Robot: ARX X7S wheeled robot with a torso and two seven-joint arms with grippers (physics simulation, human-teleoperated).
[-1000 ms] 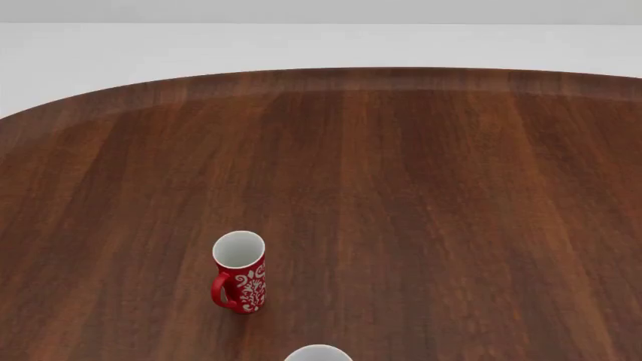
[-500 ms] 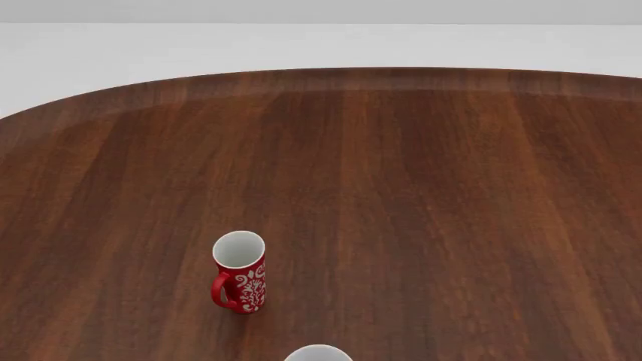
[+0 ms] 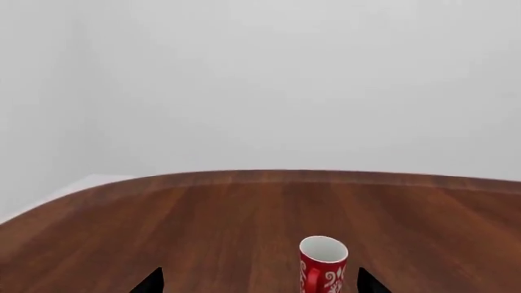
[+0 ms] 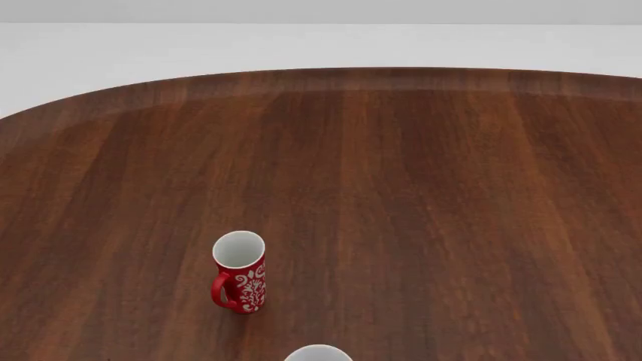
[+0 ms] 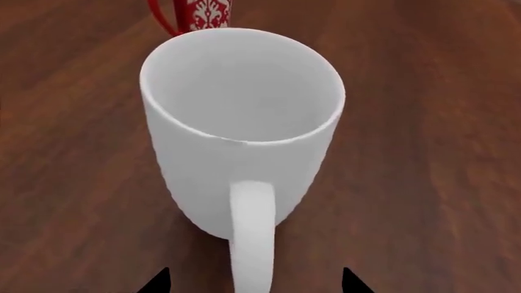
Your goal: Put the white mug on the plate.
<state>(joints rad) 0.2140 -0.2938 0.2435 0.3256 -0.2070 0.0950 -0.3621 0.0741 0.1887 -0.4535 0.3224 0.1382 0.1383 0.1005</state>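
The white mug stands upright on the wooden table, filling the right wrist view, its loop handle turned toward the camera. My right gripper is open, and the handle runs down between its two dark fingertips without touching them. In the head view only the white mug's rim shows, at the near edge. My left gripper is open too and holds nothing. Neither gripper appears in the head view. The plate is out of view.
A smaller red mug with a white floral pattern stands upright behind and left of the white mug. It also shows ahead of the left fingertips and behind the white mug. The brown table curves away at its far edge.
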